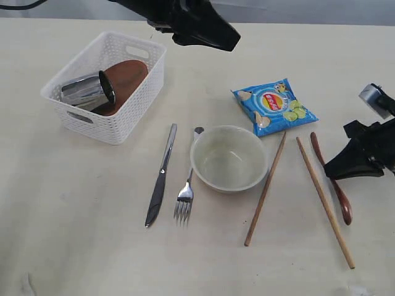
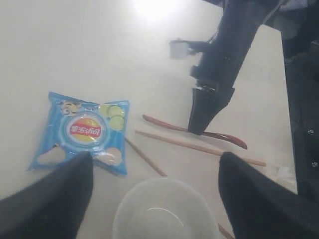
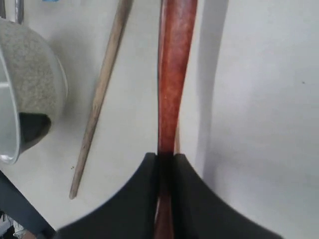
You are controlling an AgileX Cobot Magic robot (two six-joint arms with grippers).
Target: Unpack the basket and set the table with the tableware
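Plain cream table, pale wall band at the far edge. The white basket is seen far left, with the steel cup on its side and the brown plate inside, not yet unpacked. Already laid out in the middle: knife, fork just to its right, then the bowl. The chopsticks are set right of the bowl, one just beside it, the other further right and well apart from the first. The blue chip bag lies beyond the bowl.

The right gripper is closed on the handle of the wooden spoon, which is held up off the table at the far right, beside the outer chopstick. The left gripper is held open and empty, high over the bowl and bag.

Step judged: the spoon is being placed. Next, the spoon needs to be released and the arm lifted clear without it being dragged; then the cup or plate must be fetched from the basket by the left arm.
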